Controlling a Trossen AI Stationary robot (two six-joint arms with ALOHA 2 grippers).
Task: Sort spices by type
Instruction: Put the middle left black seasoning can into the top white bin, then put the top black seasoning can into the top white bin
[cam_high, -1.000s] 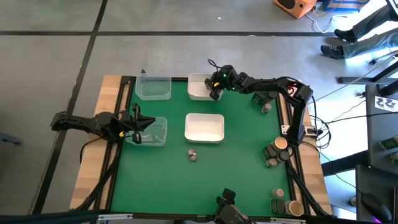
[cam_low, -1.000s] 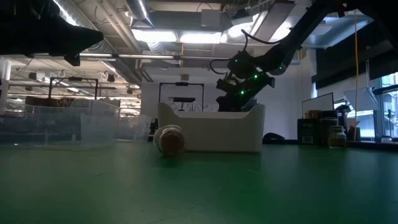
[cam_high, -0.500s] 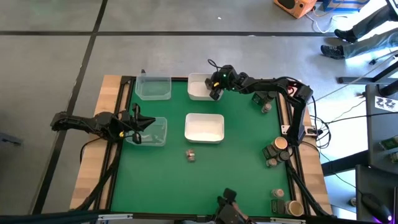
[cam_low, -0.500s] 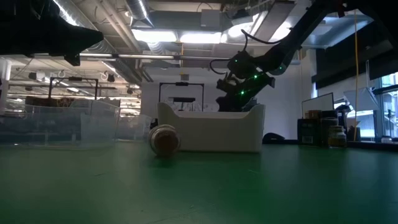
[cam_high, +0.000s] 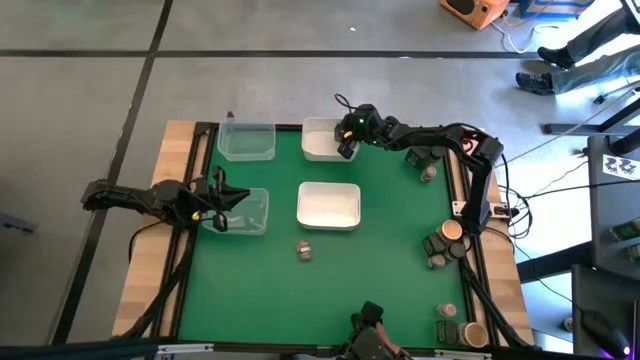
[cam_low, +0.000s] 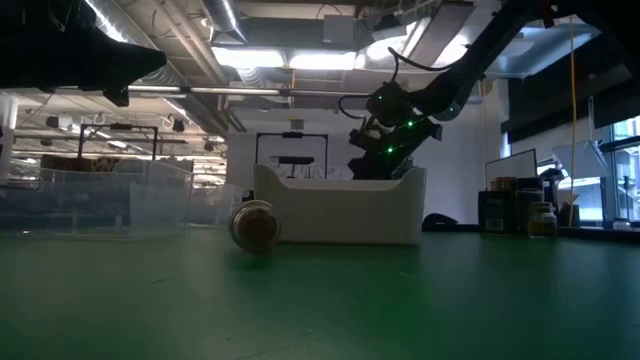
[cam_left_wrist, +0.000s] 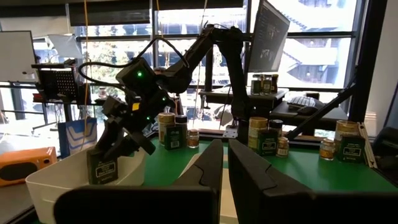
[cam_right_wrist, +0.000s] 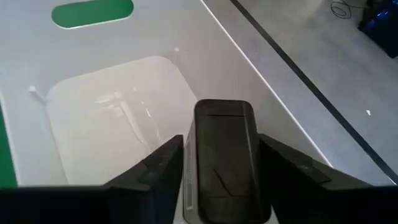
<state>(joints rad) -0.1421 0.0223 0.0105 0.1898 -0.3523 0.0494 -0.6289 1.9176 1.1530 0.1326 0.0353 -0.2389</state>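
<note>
Dark grey, boxy, the spice tin (cam_right_wrist: 225, 163) stands upright between my right gripper (cam_right_wrist: 221, 171) fingers over the far white tray (cam_high: 318, 141); the fingers flank it closely, with slim gaps showing, so I cannot tell whether they still pinch it. My left gripper (cam_left_wrist: 220, 163) is shut and empty, above a clear tub (cam_high: 246, 211). I count two white trays, two clear tubs, and one round jar (cam_low: 254, 225) lying on the green mat (cam_high: 260, 290); other spices cluster along the right edge.

Open green mat (cam_high: 390, 250) right of centre; near white tray (cam_high: 328, 205) and lone round jar (cam_high: 306, 250) obstruct middle.
</note>
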